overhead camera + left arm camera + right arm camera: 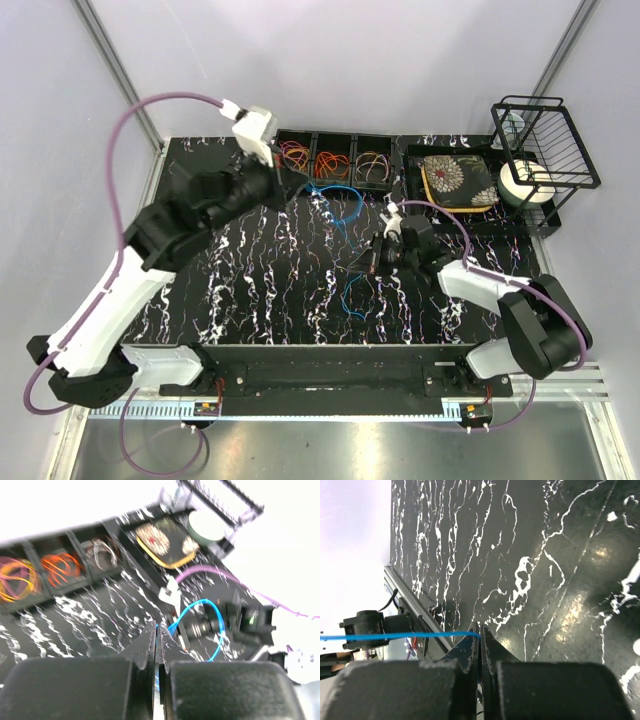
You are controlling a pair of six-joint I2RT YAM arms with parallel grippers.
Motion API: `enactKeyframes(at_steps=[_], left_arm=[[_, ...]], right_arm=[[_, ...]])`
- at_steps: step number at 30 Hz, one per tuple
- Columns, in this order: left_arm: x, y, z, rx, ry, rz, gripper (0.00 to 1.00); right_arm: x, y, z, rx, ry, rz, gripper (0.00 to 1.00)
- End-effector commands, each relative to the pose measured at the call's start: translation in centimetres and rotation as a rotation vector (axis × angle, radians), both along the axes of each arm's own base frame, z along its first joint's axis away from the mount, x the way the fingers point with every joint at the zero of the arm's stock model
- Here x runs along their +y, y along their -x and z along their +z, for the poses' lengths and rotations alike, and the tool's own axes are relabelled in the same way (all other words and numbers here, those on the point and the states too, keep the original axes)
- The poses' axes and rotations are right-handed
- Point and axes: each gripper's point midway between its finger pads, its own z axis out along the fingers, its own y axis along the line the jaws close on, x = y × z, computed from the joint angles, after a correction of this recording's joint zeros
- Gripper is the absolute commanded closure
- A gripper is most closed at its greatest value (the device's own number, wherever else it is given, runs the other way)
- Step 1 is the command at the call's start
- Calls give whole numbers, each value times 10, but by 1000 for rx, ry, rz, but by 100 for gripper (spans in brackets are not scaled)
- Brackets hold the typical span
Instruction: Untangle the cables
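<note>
My left gripper (pixel 299 183) is high above the table, shut on a blue cable (pixel 343 197) whose loops hang to its right. In the left wrist view the jaws (pixel 159 628) pinch that blue cable (pixel 201 609). My right gripper (pixel 366 261) is at mid-table, shut on a blue cable (pixel 350 296) that trails down toward the near edge. In the right wrist view (pixel 481 628) the blue cable (pixel 395 636) runs taut to the left from the shut jaws. Whether both hold the same cable I cannot tell.
Three black bins at the back hold sorted cables: pink-yellow (pixel 294 153), orange-red (pixel 330 161), mostly white. A black tray (pixel 416 180) with a floral plate (pixel 456 180) sits at the right. A wire rack (pixel 546 148) and a white roll (pixel 524 184) stand at the far right.
</note>
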Motion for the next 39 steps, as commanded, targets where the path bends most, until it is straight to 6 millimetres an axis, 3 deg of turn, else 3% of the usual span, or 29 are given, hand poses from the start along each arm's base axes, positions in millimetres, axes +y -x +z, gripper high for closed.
enactKeyframes(at_steps=[1, 2, 7, 12, 14, 17, 18, 19, 21, 22, 24, 25, 26, 27, 28, 30, 39], left_arm=[[29, -14, 69, -182, 42, 117, 100], [34, -13, 87, -213, 58, 127, 100], [41, -17, 107, -252, 60, 157, 100], [37, -24, 90, -225, 38, 158, 100], [33, -27, 70, -192, 14, 155, 100], [30, -28, 36, -136, -19, 146, 86], [25, -26, 24, -116, -32, 119, 67], [21, -25, 0, -79, -60, 98, 59], [14, -17, -25, -28, -77, 41, 46], [10, -16, -54, 30, -100, 27, 40], [5, -6, -76, 85, -95, -15, 37], [2, -5, -100, 131, -97, -22, 35], [0, -2, -111, 151, -95, -30, 35], [-3, 0, -110, 135, -61, -49, 35], [-3, 3, -134, 174, -74, -53, 34], [-7, 6, -153, 180, -54, -74, 33], [-25, 10, -197, 180, -46, -176, 33]], right_arm=[[4, -2, -12, 18, -34, -37, 100], [4, -2, -13, 16, -38, -35, 100], [2, 0, -20, 28, -24, -43, 100], [3, -2, -13, 18, -21, -31, 100], [2, -5, -11, 9, 3, -29, 100], [0, -9, -5, -11, 39, -29, 100], [0, -10, -2, -20, 43, -30, 100], [-1, -15, 3, -42, 49, -32, 100], [-2, -15, 8, -44, 61, -33, 100], [-1, -19, 13, -62, 64, -34, 100], [-1, -22, 23, -82, 67, -31, 100], [-1, -23, 26, -88, 70, -32, 100], [-1, -23, 27, -87, 77, -28, 100], [-1, -25, 33, -105, 75, -26, 100], [0, -25, 36, -105, 75, -22, 100], [1, -25, 47, -134, 64, -6, 100], [8, -6, 87, -196, -3, 103, 100]])
